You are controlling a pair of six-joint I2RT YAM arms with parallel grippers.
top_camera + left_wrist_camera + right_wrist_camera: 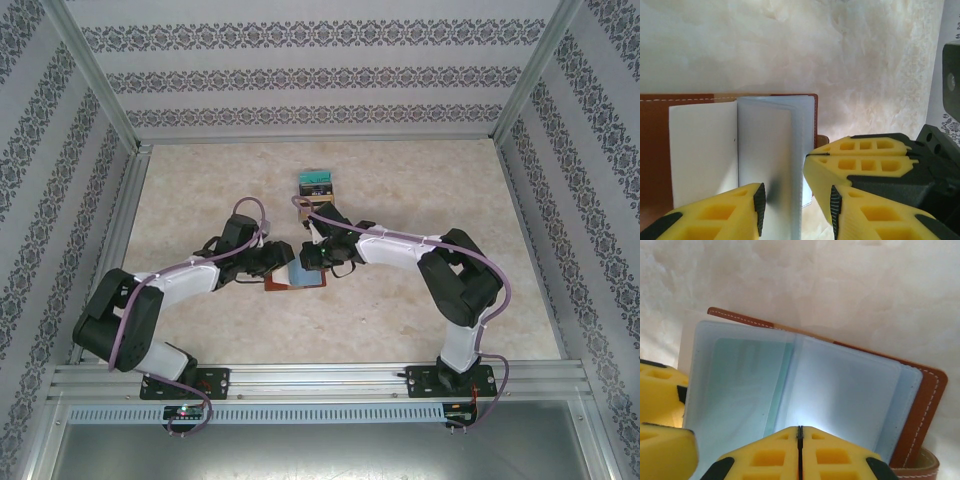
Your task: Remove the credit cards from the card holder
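Lower centre, my right gripper point(800, 432), pinched shut, steadies the card holder point(922, 390); my left gripper point(797, 205), parted around a sleeve page point(765, 150), should close squarely before pulling.

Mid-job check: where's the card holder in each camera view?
Top external: card holder mid-table, nearer than the teal-topped stack.
Left wrist: left-centre, open, above the left gripper.
Right wrist: centre, open, above the shut right gripper.
Shared landmark: snap tab at its right edge, both wrist views.
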